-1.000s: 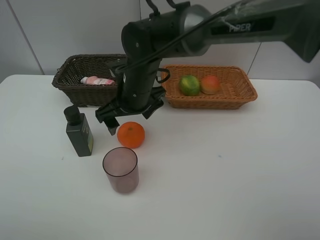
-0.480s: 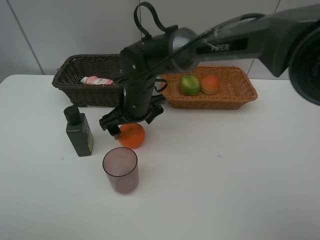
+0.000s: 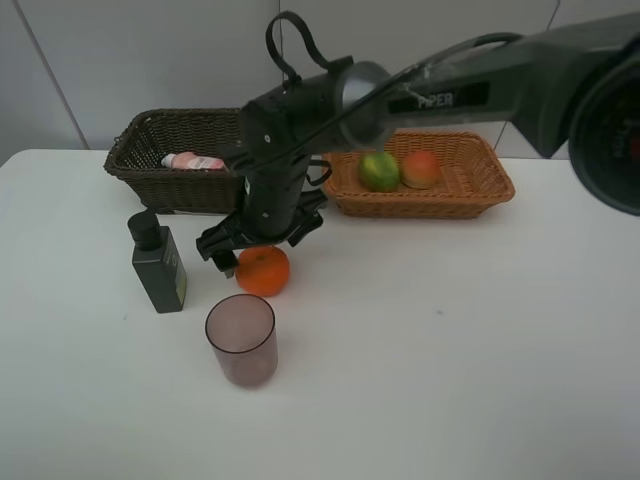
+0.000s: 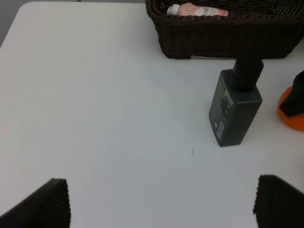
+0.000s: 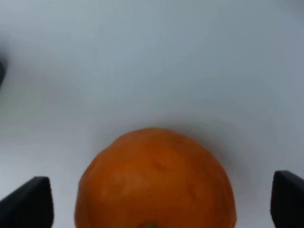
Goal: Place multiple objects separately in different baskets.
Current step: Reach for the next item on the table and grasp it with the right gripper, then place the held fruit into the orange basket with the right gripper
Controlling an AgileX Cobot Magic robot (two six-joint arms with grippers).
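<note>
Exterior high view, sorting task at the approach-to-grasp step. The orange [image 3: 263, 271] rests on the tabletop [image 3: 450, 350], near the upright dark green bottle [image 3: 159, 265] and just behind the purplish cup [image 3: 241, 339]. The right fingers [image 5: 27, 202] stand wide apart, one to either side of the fruit and not touching it (the right wrist view shows the orange centred between them, with bare tabletop beyond). The dark brown basket [image 3: 165, 190] holds the pink bottle [image 3: 195, 161], lying on its side. The light tan basket [image 3: 470, 192] holds the lime-like fruit [image 3: 379, 170] and the red-yellow fruit [image 3: 421, 169], side by side. Three things are thus sorted, and the orange, the dark green bottle and the cup are not yet placed. The left fingers [image 4: 45, 204] are also spread wide and hold nothing, over bare tabletop well apart from the dark green bottle. The step in hand is judged to be the pick of the orange. The next move probably calls for a short descent until the fingers bracket the fruit's widest part. A centred closure follows, since a round fruit may roll, then a lift clear of the cup toward the tan basket.
</note>
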